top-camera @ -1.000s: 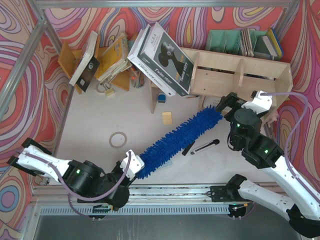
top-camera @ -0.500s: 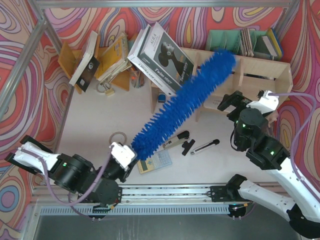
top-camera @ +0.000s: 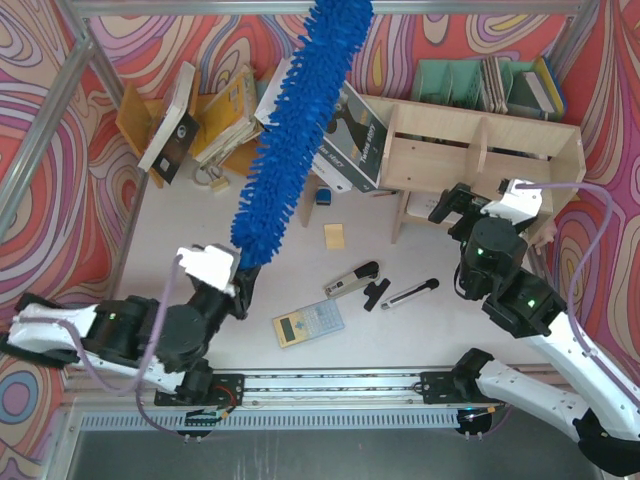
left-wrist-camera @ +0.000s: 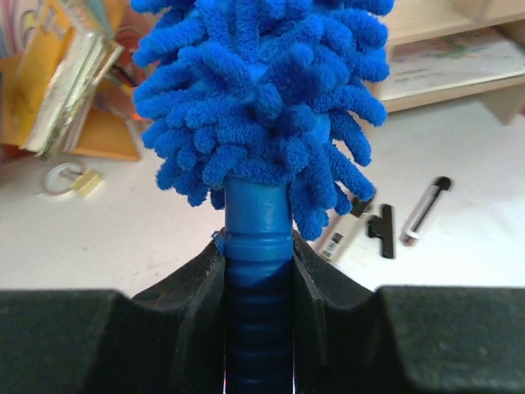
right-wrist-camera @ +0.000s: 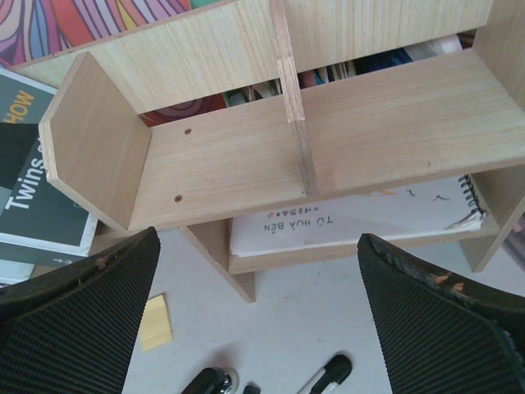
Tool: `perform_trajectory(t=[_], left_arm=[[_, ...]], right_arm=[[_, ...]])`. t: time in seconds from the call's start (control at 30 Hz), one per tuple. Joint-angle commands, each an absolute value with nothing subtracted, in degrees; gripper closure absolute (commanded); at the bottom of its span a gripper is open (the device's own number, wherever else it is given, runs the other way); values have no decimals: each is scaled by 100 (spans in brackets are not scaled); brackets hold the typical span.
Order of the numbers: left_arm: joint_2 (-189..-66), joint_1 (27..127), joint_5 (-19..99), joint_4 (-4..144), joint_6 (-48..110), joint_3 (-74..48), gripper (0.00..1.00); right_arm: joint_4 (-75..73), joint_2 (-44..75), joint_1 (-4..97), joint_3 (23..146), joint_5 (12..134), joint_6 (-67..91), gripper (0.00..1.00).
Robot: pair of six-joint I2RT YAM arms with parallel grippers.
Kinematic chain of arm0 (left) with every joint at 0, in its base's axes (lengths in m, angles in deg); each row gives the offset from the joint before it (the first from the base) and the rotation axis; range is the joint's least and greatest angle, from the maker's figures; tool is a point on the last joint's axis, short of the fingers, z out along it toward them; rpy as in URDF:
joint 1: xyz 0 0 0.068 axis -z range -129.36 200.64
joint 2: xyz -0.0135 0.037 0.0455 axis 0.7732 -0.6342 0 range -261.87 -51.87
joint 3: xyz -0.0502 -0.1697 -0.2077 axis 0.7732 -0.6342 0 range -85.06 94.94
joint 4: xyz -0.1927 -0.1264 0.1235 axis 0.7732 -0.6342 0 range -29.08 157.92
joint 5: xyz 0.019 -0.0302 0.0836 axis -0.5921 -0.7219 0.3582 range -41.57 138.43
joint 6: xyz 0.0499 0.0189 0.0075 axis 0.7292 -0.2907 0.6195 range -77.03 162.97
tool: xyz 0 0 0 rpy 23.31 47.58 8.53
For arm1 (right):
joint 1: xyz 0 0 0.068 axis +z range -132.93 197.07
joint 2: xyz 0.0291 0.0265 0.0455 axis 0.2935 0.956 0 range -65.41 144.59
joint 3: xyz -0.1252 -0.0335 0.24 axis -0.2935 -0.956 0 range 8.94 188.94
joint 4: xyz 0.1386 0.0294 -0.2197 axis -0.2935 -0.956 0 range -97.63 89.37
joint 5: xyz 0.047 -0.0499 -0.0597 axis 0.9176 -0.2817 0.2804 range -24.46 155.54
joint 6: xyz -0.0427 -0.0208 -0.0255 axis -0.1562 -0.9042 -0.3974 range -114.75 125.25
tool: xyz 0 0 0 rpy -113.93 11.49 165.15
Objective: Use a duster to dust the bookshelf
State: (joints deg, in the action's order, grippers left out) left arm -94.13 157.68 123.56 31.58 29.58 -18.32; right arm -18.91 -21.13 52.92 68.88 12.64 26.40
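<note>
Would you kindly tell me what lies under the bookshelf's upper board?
A white spiral-bound pad with printed lettering lies flat on the lower board of the bookshelf. Only its front strip shows; the upper board covers the rest, and anything further back is hidden.

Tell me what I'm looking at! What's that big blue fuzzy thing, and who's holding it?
These are two robot arms bolted to a table. One picture looks down from above; the other two come from little cameras on each arm's wrist. The left hand squeezes the handle of the duster, that fluffy blue brush, and holds it up. The right hand is open and empty, near the bookshelf, the pale wooden one. On the table lie a calculator, a yellow note and a pen.
</note>
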Motion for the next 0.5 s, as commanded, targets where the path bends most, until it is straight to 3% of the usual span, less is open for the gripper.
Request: perform_trajectory(t=[0.0, 0.1, 0.47], left_arm=[[-9939, 14387, 11143, 3233, 3131, -1615, 100], [-10422, 13464, 10263, 3105, 3064, -1366, 100], [-11301, 13009, 10151, 4010, 4030, -1062, 100]], right_arm=[[-1012, -2110, 5257, 6784, 1166, 1636, 7], [-727, -2059, 5257, 6798, 1151, 1019, 5], [353, -2539, 5257, 6070, 1065, -191, 3]])
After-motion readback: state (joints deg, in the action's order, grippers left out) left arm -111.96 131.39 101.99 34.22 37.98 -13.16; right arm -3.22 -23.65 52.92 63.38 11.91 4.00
